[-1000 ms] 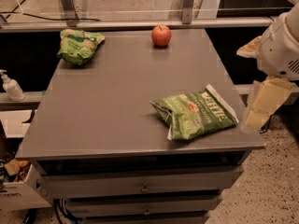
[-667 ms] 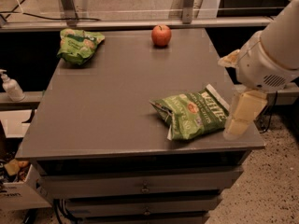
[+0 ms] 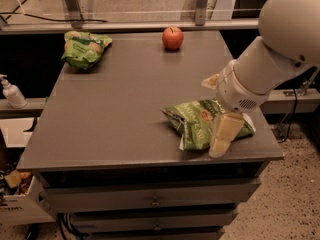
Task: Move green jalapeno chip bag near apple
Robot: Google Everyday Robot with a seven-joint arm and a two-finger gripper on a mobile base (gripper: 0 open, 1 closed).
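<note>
Within the last second the gripper (image 3: pixel 214 118) has been swung in from beyond the right edge of the table (image 3: pixel 115 114). It is now set over the right end of the green jalapeno chip bag (image 3: pixel 192 123), with its jaws spread, one in front of the bag and one behind. Whether the foil is touched yet cannot quite be told. The bag is found unmoved near the front right corner, well apart from the apple (image 3: pixel 172 38) at the back edge. A grasp is judged imminent, and the carry is not yet begun.
</note>
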